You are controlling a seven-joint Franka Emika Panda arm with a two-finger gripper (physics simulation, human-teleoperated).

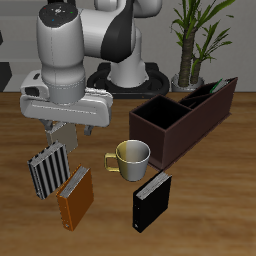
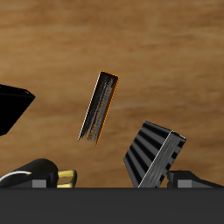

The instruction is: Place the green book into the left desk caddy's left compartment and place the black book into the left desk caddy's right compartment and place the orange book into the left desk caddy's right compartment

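Observation:
The orange book (image 1: 75, 197) stands upright near the table's front edge; in the wrist view the orange book (image 2: 99, 107) shows edge-on. My gripper (image 1: 57, 133) hangs open and empty above the table, just behind the orange book and over a striped book. The black book (image 1: 152, 200) lies beside the orange one, in front of a mug, and the black book (image 2: 12, 107) is cut off by the frame in the wrist view. The green book (image 1: 207, 90) stands tilted in the far end compartment of the desk caddy (image 1: 200, 125), a long maroon box.
A grey-and-black striped book (image 1: 48, 168) lies under my gripper and also appears as the striped book (image 2: 156, 153) in the wrist view. A pale mug (image 1: 131, 157) stands between the books and the caddy. A potted plant (image 1: 195, 40) is behind the caddy.

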